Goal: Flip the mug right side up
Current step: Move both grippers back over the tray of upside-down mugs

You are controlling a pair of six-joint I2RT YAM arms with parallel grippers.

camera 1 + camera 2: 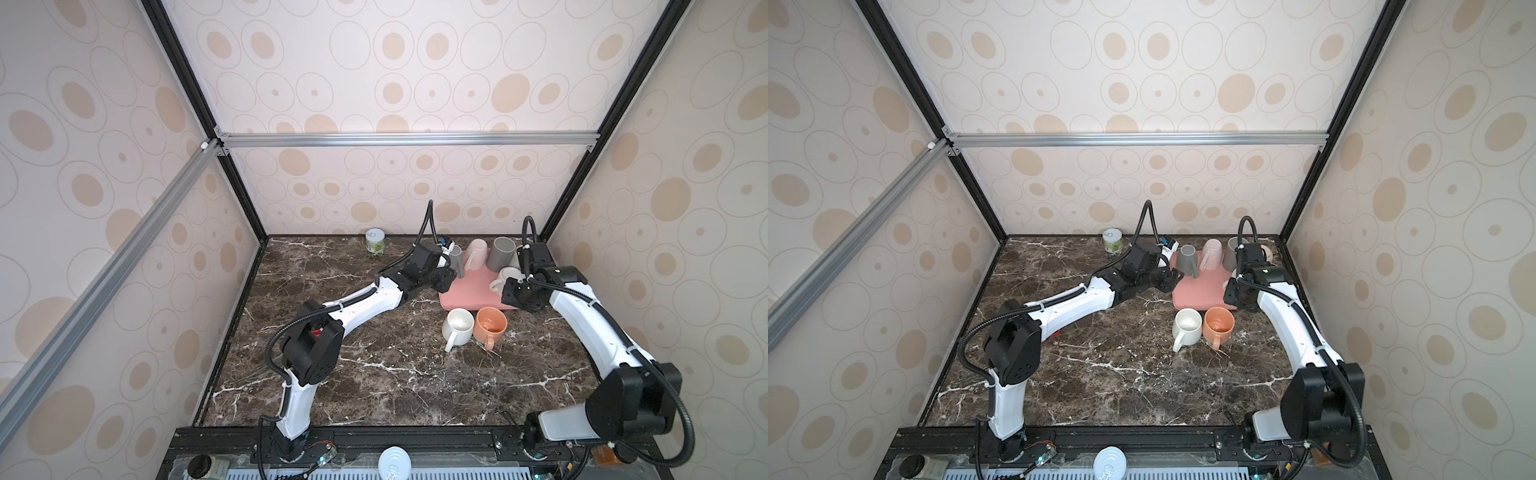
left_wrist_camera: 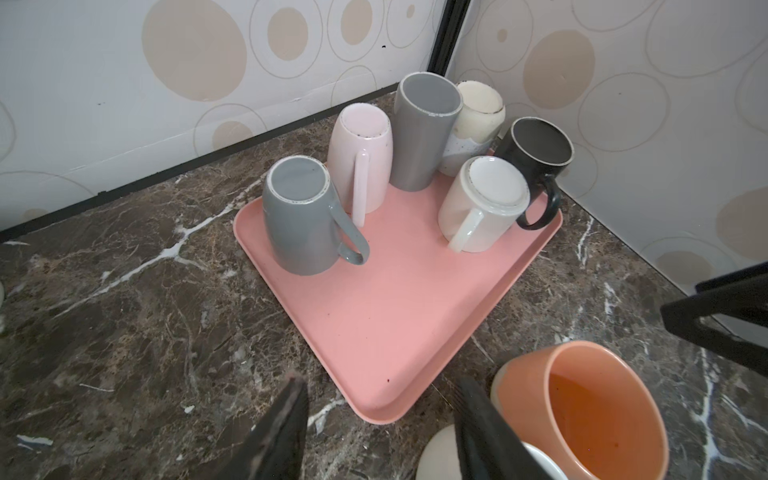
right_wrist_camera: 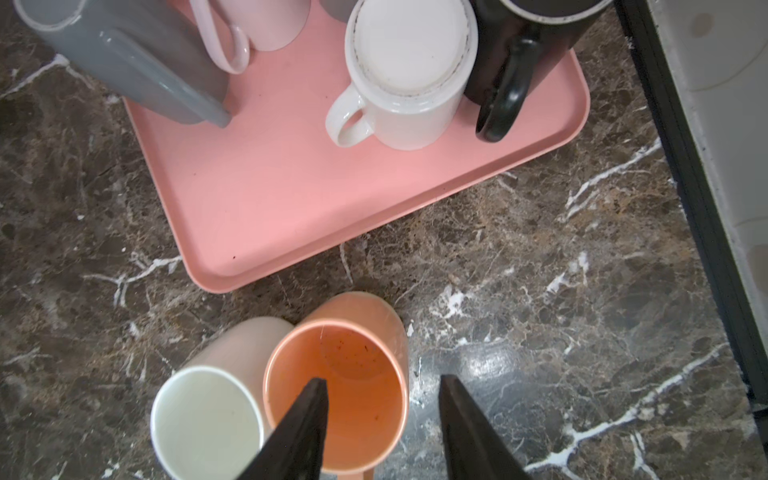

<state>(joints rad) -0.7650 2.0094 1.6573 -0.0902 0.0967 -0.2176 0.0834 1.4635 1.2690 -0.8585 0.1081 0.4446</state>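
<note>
On the pink tray (image 2: 395,311) several mugs stand upside down: a grey mug (image 2: 299,216), a pink one (image 2: 359,162), a white one (image 3: 411,75) and a black one (image 2: 536,149). A white mug (image 1: 457,326) and an orange mug (image 1: 491,324) stand upright on the table in front of the tray. My left gripper (image 2: 382,419) is open and empty at the tray's front left corner, near the grey mug (image 1: 1187,259). My right gripper (image 3: 382,382) is open over the orange mug's (image 3: 345,374) rim, gripping nothing.
A tall grey cup (image 2: 419,133) and a cream speckled cup (image 2: 478,116) stand upside down at the tray's back. A small jar (image 1: 375,242) sits by the back wall. The enclosure's black corner post (image 3: 685,166) and side wall run close to the tray's right.
</note>
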